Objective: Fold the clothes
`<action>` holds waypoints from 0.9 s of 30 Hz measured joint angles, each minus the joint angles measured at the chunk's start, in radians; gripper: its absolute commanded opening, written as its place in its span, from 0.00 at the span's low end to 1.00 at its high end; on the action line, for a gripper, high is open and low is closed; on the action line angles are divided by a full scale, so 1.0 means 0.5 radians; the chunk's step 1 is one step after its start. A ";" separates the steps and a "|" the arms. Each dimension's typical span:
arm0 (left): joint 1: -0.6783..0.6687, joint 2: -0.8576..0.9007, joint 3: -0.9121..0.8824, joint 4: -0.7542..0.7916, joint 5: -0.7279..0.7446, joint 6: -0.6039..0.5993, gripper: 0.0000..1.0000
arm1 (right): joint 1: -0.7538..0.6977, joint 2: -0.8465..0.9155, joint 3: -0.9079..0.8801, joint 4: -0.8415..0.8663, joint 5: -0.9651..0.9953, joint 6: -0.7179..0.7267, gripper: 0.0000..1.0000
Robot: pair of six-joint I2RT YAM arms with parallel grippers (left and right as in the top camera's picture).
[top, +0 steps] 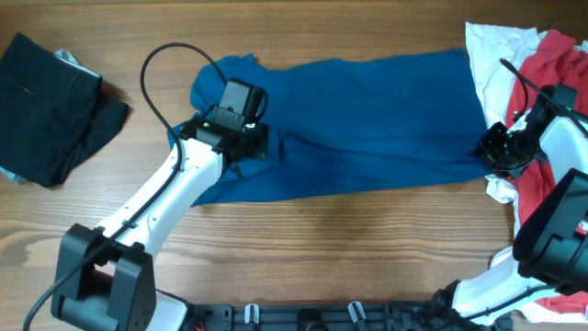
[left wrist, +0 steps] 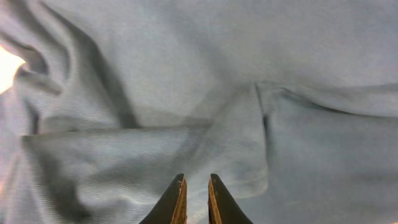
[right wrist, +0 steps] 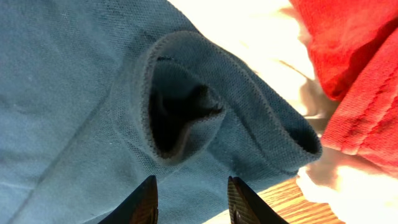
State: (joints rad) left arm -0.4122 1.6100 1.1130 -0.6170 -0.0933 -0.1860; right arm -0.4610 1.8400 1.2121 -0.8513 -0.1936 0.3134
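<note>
Spreading step, my read: shirt (top: 367, 119) lies mostly flat across the middle of the overhead frame, long axis left to right, no fold made yet. Left end is bunched and creased. Right end has the hem (right wrist: 186, 106) puckered open, touching the white garment (top: 491, 55) and red garment (top: 560, 64) piled at the frame's right edge.

Left gripper (left wrist: 195, 190) hovers above the shirt's left end, nearly clenched. Can't tell if cloth is nipped between the fingers. Right gripper (right wrist: 191, 196) is released, jaws part open, just over the hem opening, holding nothing.

Next move probably calls for the right gripper to drop and pinch the hem edge only, clear of the red cloth, then pull it flat or over.

Black garment (top: 50, 106) lies on the counter (top: 322, 248) at upper left, well apart.
</note>
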 measured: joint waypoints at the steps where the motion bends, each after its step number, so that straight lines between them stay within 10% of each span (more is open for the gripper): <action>1: -0.001 0.000 -0.002 0.000 0.049 -0.001 0.17 | 0.000 0.000 0.000 0.000 0.008 0.000 0.38; 11: -0.173 0.142 -0.095 -0.015 0.154 -0.029 0.17 | 0.000 0.000 0.000 0.182 -0.055 0.008 0.04; 15: -0.249 0.145 -0.097 -0.014 0.170 -0.046 0.17 | 0.000 0.000 0.000 0.196 -0.092 0.001 0.30; 27: -0.439 0.317 -0.098 0.249 0.202 -0.092 0.19 | 0.000 0.000 -0.002 0.031 -0.017 0.001 0.33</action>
State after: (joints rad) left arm -0.6315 1.7687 1.0641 -0.4927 0.0078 -0.2317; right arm -0.4610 1.8400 1.2110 -0.8356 -0.2020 0.3138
